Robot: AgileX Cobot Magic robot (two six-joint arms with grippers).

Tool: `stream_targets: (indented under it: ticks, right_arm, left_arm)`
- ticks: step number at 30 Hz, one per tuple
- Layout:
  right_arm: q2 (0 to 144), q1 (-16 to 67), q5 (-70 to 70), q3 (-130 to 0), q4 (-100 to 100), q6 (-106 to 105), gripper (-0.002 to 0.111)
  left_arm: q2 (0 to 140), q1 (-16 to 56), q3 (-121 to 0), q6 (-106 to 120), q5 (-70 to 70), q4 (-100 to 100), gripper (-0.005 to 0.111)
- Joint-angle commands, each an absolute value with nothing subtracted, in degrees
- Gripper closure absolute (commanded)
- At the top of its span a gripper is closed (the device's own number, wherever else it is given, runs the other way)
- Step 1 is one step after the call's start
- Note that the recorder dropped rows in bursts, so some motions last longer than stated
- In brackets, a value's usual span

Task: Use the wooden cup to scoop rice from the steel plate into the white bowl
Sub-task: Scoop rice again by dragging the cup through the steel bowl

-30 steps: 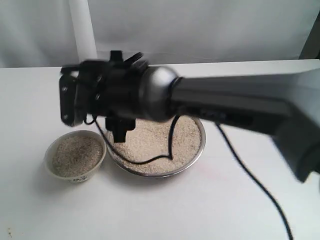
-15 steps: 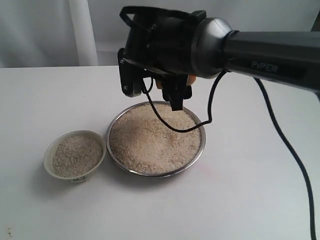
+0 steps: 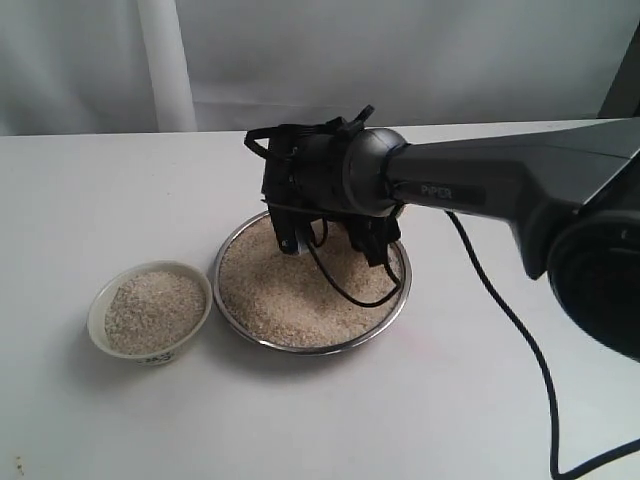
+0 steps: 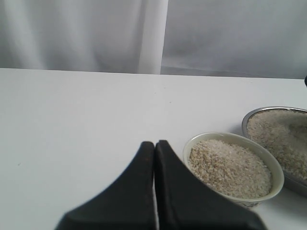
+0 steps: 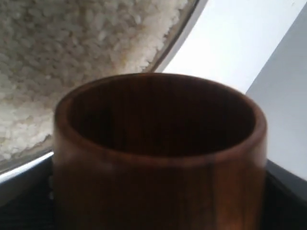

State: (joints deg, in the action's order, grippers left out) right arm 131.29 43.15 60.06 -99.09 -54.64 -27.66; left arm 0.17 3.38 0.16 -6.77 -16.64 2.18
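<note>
Right gripper (image 3: 332, 243), holding the wooden cup (image 5: 158, 158), has dropped to the rice (image 3: 280, 297).

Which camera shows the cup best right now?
Right wrist view: the cup fills the frame, with its rim and dark inside clear. In the exterior view the right arm hides it. The left wrist view does not take it in.

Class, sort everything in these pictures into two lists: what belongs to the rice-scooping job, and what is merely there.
In the job: rice, steel plate, white bowl, wooden cup, right gripper holding that cup.
Merely there: left gripper, shut on nothing; table; pale curtain behind.
</note>
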Motion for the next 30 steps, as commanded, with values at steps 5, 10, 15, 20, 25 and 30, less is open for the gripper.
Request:
stream_targets:
  ticks: [5,10,15,20,25,30]
  right_arm:
    - [133.3,42.8,59.94,-99.45,-56.35,-28.25,0.108]
    - [133.75,42.8,58.46,-99.45,-55.74,-28.14,0.108]
    - [133.75,42.8,56.0,-99.45,-53.22,-28.14,0.108]
    - [133.75,42.92,51.73,-99.45,-48.44,-28.14,0.108]
    - [133.64,44.06,47.98,-99.45,-45.34,-28.25,0.108]
    - [133.54,44.06,46.12,-99.45,-40.03,-28.25,0.108]
  left_arm:
    - [0.0,3.61,0.0,-7.07,-16.35,1.75,0.107]
    - [0.0,3.61,0.0,-7.07,-16.35,1.75,0.107]
    - [0.0,3.61,0.0,-7.07,-16.35,1.75,0.107]
    - [0.0,3.61,0.0,-7.07,-16.35,1.75,0.107]
    - [0.0,3.61,0.0,-7.07,-16.35,1.75,0.107]
    - [0.0,3.61,0.0,-7.07,-16.35,1.75,0.107]
